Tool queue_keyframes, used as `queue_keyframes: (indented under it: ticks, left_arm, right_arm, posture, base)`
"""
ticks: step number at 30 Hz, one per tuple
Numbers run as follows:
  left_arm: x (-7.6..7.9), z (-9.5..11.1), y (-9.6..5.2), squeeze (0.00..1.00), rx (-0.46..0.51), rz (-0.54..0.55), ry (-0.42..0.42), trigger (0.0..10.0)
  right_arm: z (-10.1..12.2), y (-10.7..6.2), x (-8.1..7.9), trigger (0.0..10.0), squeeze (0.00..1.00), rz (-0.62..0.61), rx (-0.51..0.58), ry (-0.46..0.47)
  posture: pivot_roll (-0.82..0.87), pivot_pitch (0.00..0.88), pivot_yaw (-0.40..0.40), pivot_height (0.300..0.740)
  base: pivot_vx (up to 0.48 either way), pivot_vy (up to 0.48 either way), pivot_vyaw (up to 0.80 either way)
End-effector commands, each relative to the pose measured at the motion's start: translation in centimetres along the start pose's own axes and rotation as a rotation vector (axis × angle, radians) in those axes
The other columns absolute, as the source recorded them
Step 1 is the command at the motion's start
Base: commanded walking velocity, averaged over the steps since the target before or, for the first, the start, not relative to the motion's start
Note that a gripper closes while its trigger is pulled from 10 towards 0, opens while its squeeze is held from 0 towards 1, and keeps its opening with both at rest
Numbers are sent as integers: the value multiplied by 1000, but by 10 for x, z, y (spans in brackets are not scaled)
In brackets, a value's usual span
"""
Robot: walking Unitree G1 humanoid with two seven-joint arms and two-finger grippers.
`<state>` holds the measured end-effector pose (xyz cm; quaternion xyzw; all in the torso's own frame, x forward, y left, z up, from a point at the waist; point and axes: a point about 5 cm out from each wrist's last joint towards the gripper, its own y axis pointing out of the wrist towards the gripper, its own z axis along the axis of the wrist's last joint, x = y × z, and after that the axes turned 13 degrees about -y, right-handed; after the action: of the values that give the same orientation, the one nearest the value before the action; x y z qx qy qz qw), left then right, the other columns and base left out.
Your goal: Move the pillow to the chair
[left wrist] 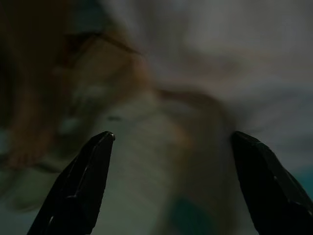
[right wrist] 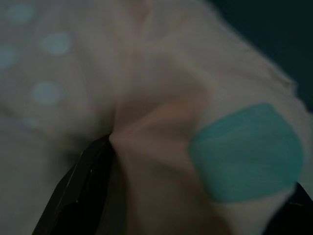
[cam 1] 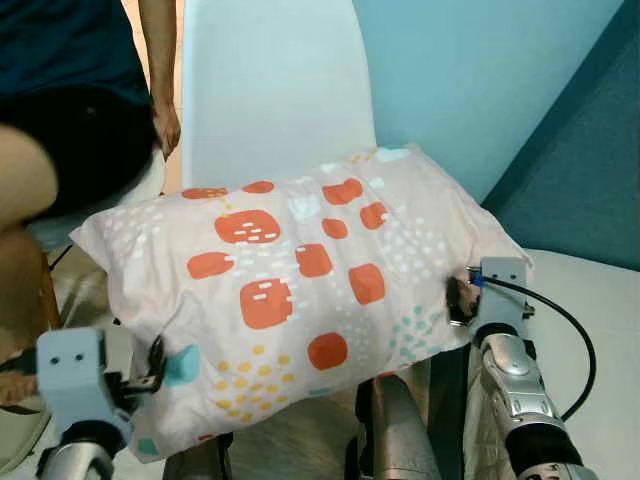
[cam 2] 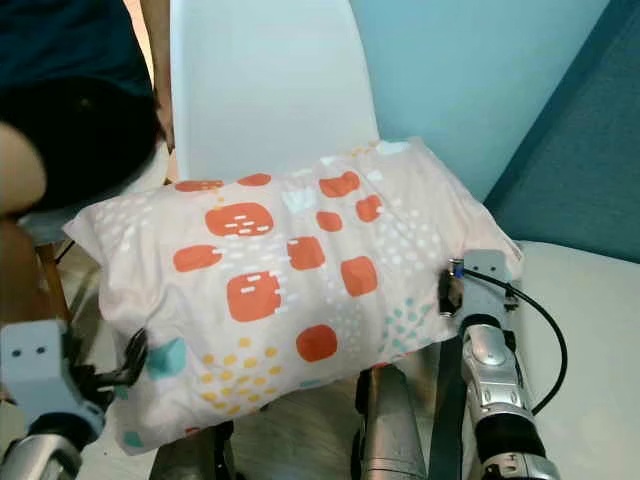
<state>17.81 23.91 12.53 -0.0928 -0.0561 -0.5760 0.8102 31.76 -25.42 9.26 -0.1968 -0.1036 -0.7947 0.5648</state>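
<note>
The pillow [cam 1: 300, 290], pale pink with orange squares and teal and yellow dots, rests between the two arms on the seat of the white chair [cam 1: 275, 90], just short of its backrest. Its long axis is seen to run across the view, from the lower corner on the robot's left up to the higher corner on the right, so that it lies roughly parallel to the chair's backrest. The left gripper [cam 1: 150, 378] is set at the pillow's lower left corner; in the left wrist view its two black fingers [left wrist: 78, 191] are spread wide with blurred fabric lying beyond them, so no cloth is judged to be pinched. The right gripper [cam 1: 458, 300] is pressed into the pillow's right edge, and in the right wrist view a bunched fold of cloth beside a teal patch is seen lying between its wide-open fingers [right wrist: 83, 191], not pinched. A seated person [cam 1: 70, 110] is placed just beside the chair on the left. The chair seat is hidden under the pillow; drawing the arms back is judged to be what remains.
</note>
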Motion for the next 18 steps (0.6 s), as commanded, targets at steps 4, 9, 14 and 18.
queue_keyframes:
  ticks: [4, 9, 14, 18]
  left_arm:
    - [-14, 40, 17, 0, 252, 203, 42, 10000]
    - [14, 77, 44, 0, 442, 127, 27, 10000]
    - [45, 85, 57, 0, 463, -42, 38, 10000]
    - [100, 33, 69, 0, 198, -309, 80, 10000]
  right_arm:
    - [30, 7, 24, 10000, 0, -205, 142, -60]
    - [58, 11, 22, 10000, 0, -296, 230, -54]
    - [67, 12, 8, 10000, 0, -217, 251, 41]
    - [50, 0, -39, 10000, 0, 76, 184, 142]
  posture:
    - [106, 194, -58, 562]
    - [100, 166, -56, 562]
    - [96, 157, -51, 562]
    - [76, 134, -33, 562]
  base:
    - [0, 0, 0]
    - [0, 0, 0]
    - [0, 0, 0]
    - [0, 0, 0]
